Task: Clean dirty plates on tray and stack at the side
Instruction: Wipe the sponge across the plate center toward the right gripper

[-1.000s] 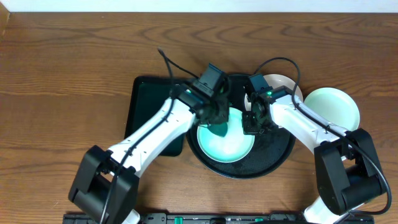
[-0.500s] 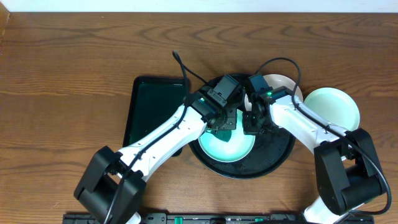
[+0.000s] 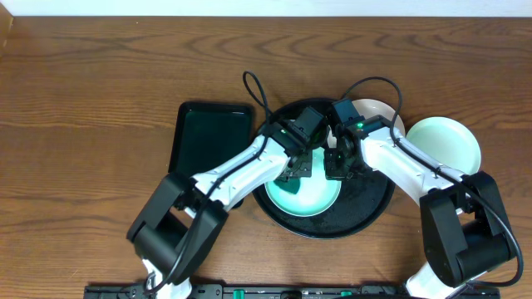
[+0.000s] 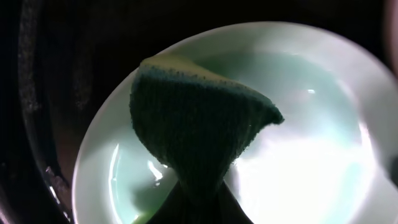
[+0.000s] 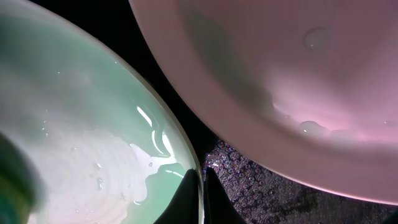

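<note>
From overhead, we are seeing the round black tray (image 3: 370,203) in the middle of the counter (image 3: 83,83). A mint plate (image 3: 307,199) is lying on its front-left part, a white plate (image 3: 378,112) is at its rear-right edge, and a second mint plate (image 3: 445,143) is just right of it. The left fingers (image 3: 293,169) and right fingers (image 3: 336,164) are hanging over the tray's middle. At the left wrist, the left fingers are pinching a green sponge (image 4: 199,130) over the mint plate on the tray. At the right wrist, the right fingers are pinching that plate's rim.
</note>
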Motion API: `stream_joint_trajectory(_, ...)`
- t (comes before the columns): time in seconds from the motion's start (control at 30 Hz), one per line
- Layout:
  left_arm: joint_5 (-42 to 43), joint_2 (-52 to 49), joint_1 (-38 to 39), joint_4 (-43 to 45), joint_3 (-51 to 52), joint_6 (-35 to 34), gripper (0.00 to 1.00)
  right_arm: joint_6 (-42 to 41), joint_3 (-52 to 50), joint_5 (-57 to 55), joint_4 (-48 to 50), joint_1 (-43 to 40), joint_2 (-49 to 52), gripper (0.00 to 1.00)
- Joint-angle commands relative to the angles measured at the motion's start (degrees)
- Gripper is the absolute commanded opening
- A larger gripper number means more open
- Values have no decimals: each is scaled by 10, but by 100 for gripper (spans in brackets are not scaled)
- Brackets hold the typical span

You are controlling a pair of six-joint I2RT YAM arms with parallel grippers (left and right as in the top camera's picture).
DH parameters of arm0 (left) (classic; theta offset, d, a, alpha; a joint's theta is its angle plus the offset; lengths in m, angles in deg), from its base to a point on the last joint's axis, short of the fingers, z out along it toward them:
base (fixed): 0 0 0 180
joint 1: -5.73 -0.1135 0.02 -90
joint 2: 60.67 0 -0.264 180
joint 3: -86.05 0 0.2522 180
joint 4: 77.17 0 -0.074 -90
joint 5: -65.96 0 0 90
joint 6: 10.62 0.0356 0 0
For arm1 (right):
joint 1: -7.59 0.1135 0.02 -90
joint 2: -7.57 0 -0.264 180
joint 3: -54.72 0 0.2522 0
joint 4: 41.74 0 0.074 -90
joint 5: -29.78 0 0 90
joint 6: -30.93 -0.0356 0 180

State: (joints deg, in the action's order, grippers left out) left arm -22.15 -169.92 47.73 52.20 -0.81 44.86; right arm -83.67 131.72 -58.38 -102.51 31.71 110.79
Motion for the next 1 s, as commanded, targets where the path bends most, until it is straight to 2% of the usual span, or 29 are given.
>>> stream_joint_trajectory(0.0, -19, -17, -3, 0, 6, -3, 8, -11, -5, -20, 4, -4, -12, 1)
stream_joint_trajectory(0.5, -9, -36, -1, 3, 6, -3, 8, -4, -27, -12, 37, 2, -12, 1)
stream_joint_trajectory(0.57, -9, -36, -1, 3, 6, -3, 8, -4, -30, -5, 42, 3, -12, 7)
stream_joint_trajectory(0.73, -9, -36, 0, 3, 6, -3, 7, -4, -30, -2, 41, 3, -12, 29)
stream_joint_trajectory(0.77, -9, -36, 0, 3, 6, -3, 8, -4, -30, -2, 41, 3, -12, 29)
stream_joint_trajectory(0.8, -9, -36, 0, 2, 6, -3, 8, -4, -30, -2, 41, 3, -12, 26)
stream_joint_trajectory(0.9, -9, -36, 0, 2, 6, -3, 8, -4, -30, -2, 40, 3, -12, 6)
stream_joint_trajectory(0.97, -9, -36, 0, 2, 6, -3, 8, -4, -30, -1, 40, 3, -12, 1)
